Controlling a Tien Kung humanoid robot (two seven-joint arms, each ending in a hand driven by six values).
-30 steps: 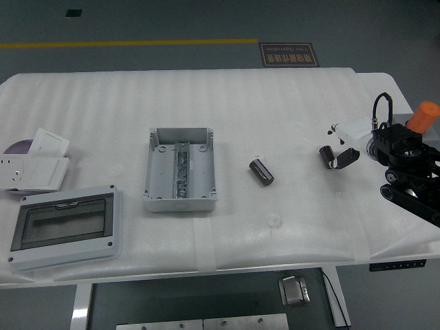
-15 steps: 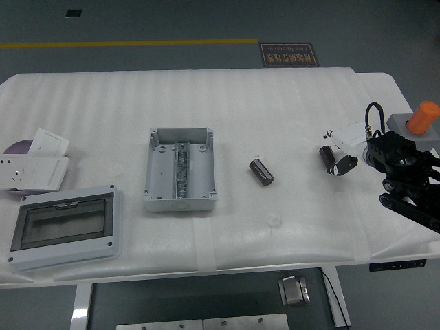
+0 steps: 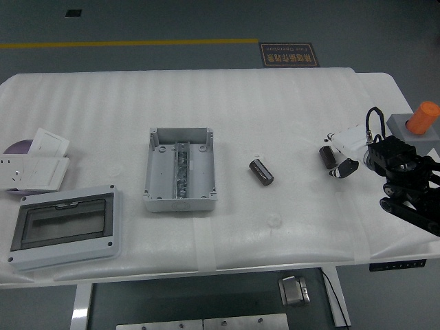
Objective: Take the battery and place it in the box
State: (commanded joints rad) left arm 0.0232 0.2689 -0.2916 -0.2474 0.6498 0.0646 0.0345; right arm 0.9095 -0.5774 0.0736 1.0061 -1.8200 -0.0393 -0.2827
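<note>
The battery (image 3: 261, 172) is seen lying on the white table (image 3: 275, 103) just right of frame centre, apart from the open grey box (image 3: 180, 169) at centre left. At the right edge, the right hand (image 3: 344, 161) is positioned over a second dark cylinder (image 3: 326, 156); whether it is grasped cannot be told.

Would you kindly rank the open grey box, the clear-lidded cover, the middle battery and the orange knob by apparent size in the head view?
1. Cover, slightly larger than the box, though nearer the camera.
2. Box.
3. Knob.
4. Battery.
</note>
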